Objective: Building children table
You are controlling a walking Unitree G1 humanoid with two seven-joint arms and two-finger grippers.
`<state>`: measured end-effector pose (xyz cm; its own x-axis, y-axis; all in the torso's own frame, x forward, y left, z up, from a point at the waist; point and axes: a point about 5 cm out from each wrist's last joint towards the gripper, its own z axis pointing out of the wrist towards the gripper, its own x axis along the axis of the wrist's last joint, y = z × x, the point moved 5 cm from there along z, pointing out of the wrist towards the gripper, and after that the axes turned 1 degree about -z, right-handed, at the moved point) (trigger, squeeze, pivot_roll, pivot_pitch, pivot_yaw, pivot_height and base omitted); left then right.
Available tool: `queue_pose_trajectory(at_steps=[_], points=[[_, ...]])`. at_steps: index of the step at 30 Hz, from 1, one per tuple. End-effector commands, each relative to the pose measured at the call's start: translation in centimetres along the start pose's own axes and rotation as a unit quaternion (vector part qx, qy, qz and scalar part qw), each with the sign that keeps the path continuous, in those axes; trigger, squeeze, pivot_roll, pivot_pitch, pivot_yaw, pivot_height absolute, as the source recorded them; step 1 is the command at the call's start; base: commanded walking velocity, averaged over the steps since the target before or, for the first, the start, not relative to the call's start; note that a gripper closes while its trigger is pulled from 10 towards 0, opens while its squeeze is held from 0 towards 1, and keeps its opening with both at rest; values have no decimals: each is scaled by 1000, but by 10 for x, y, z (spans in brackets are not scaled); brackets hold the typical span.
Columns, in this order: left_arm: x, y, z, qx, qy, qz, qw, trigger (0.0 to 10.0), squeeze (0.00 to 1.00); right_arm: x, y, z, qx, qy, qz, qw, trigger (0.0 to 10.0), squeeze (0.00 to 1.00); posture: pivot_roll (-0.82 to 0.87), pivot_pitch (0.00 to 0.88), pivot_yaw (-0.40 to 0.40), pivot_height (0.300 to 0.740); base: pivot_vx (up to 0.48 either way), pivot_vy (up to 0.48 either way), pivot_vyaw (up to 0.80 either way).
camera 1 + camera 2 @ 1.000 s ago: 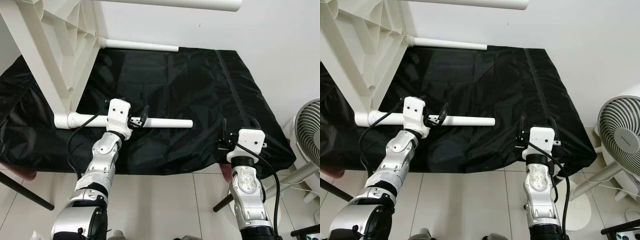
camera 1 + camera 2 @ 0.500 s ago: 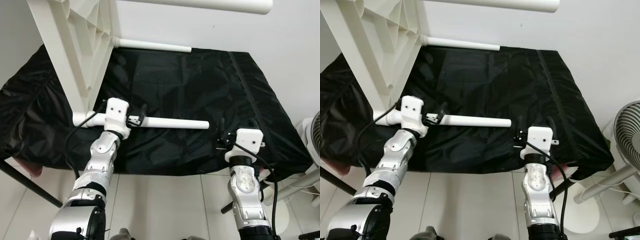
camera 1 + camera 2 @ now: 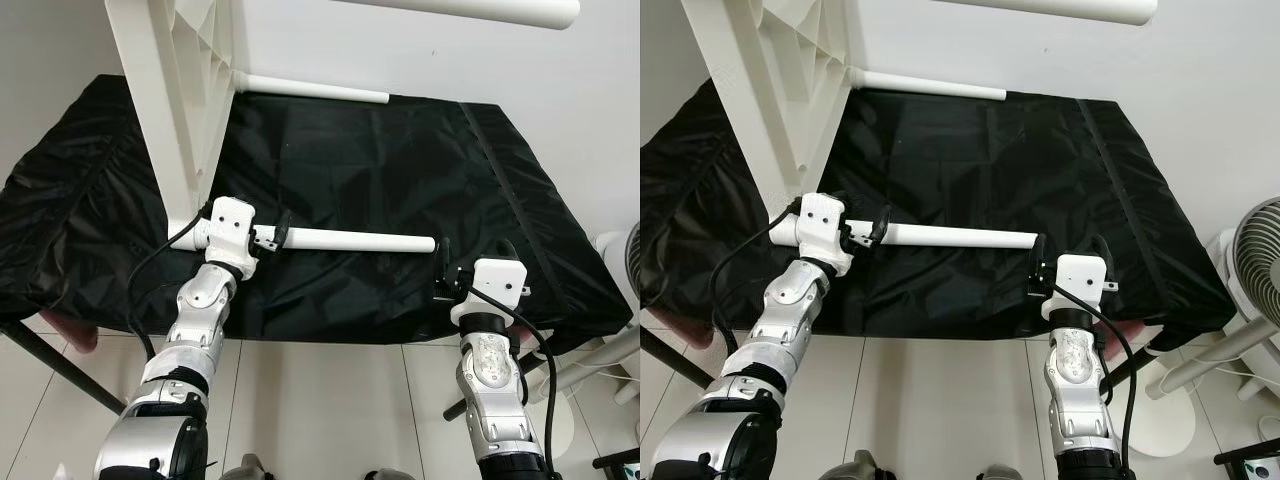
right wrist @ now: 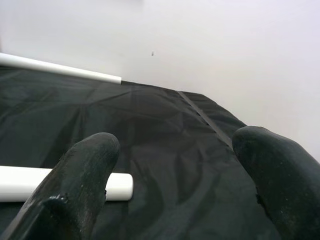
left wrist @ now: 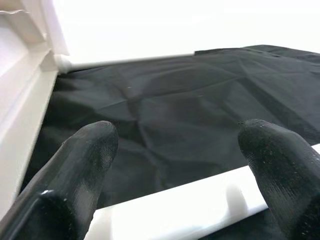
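Observation:
The white children's table top (image 3: 170, 100) stands on its edge at the left of a black cloth (image 3: 400, 160). Its white legs stick out sideways: a near leg (image 3: 350, 241) low over the cloth, another (image 3: 310, 90) at the back by the wall, a third (image 3: 470, 8) high up. My left gripper (image 3: 272, 236) is open, its fingers (image 5: 75, 165) spread along the near leg (image 5: 190, 205) close to the table top. My right gripper (image 3: 472, 256) is open at the cloth's front edge, just beside the near leg's free end (image 4: 117, 186).
The cloth covers a low platform with dark legs (image 3: 50, 360) on a tiled floor (image 3: 330, 400). A white fan (image 3: 1255, 250) on a stand (image 3: 1200, 360) is at the right. A white wall (image 3: 450, 60) runs close behind.
The camera has shifted, so the scene sits further right. The near leg's free end is now closer to my right gripper. My left gripper stays at the leg.

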<state>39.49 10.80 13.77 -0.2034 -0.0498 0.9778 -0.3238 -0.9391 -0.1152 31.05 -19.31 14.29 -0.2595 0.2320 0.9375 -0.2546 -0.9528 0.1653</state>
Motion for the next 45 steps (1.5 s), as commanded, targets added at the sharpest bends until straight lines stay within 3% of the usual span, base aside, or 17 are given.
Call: queue_pose_trajectory(at_steps=[1,6,13,27,45], points=[[-1,-3,-1,33,2,5,999,10000,0,-3,2,-1,-1,-7,-4,1000,10000,0,20,0,2,740,0,0,0],[-1,-2,-1,31,0,3,1000,10000,0,-3,2,-2,-2,-8,-3,1000,10000,0,21,0,3,740,0,0,0],[-1,0,-3,22,1,35,999,10000,0,-4,1,-3,-3,-10,-1,1000,10000,0,21,5,6,740,0,0,0],[-6,-1,-4,27,-14,10,999,10000,0,-5,0,-5,-2,-13,-1,1000,10000,0,25,8,5,740,0,-79,0],[-5,-1,-5,29,-13,14,999,10000,0,-6,-4,-4,2,-15,3,1000,10000,0,34,0,4,740,0,398,0]])
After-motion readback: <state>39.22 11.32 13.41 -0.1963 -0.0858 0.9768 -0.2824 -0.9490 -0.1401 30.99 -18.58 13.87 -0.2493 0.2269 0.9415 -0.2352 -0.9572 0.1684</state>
